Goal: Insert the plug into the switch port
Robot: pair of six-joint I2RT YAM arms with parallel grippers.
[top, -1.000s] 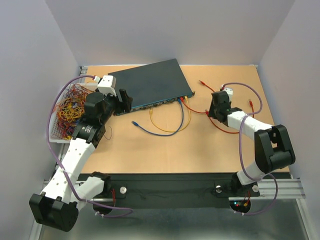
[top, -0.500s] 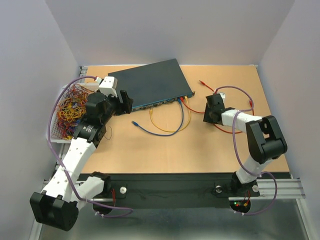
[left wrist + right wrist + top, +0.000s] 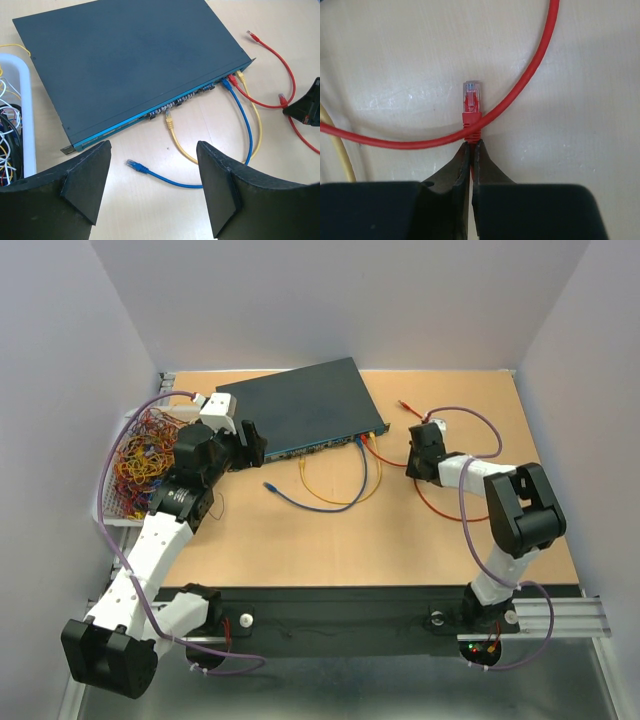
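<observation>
Right wrist view, and we have a catch: the right gripper (image 3: 471,145) is pressed together on the red cable (image 3: 471,169) right at the tail of the boot, with the plug (image 3: 471,102) poking out ahead of the tips, flat on the worktop (image 3: 395,60) and crossed by another red loop (image 3: 530,82). From the top view that puts it just right of the switch (image 3: 300,410), near its right near corner but not touching. The left gripper (image 3: 152,155) hangs spread wide at the switch's left end, holding nothing. Handling, as I read it: this thing is feather-light, with a clear hard plastic nose (its latch tab looks easy to snap) on a soft, floppy lead, so a pinch this far back may let the nose swivel. The ribbed boot looks the firmer place to take it. Ports run along the switch's near face, the right end already taken by blue, red and yellow leads. Writing? Tiny pale marks by the ports, too small to read, and no brand visible.
</observation>
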